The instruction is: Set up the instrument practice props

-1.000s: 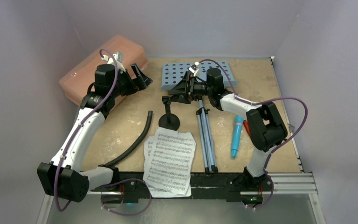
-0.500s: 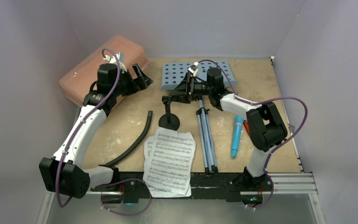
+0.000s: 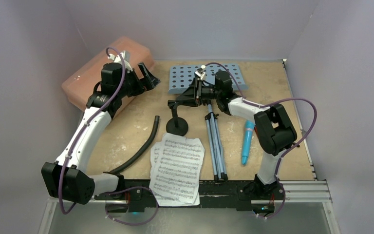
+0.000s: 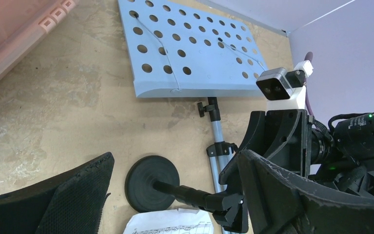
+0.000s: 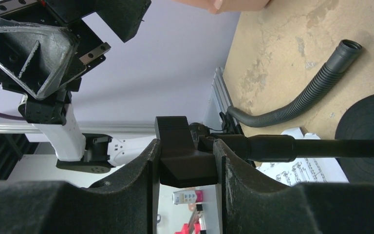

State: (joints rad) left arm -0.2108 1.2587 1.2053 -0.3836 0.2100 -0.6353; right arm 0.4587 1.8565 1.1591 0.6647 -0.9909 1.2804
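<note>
The short black mic stand (image 3: 177, 127) stands on its round base at mid-table, and my right gripper (image 3: 182, 100) is shut on the clip at its top. In the right wrist view both fingers press the black clip of the mic stand (image 5: 185, 158), with my right gripper (image 5: 186, 146) around it. The light-blue music stand (image 3: 195, 75) lies flat, its tripod (image 3: 215, 144) pointing toward me. Two sheet-music pages (image 3: 177, 168) lie at the near edge. The turquoise microphone (image 3: 247, 141) lies to the right. My left gripper (image 3: 148, 78) hangs open and empty, apart from the mic stand (image 4: 151, 183).
A salmon-pink case (image 3: 92, 68) sits at the back left, right beside my left arm. A curved black hose (image 3: 141, 146) lies left of the pages. Grey walls close in the table on three sides, with a metal rail along the near edge.
My right gripper's jaws have closed onto the mic stand's clip. The left arm has drifted slightly toward the back left, its gripper staying open.
</note>
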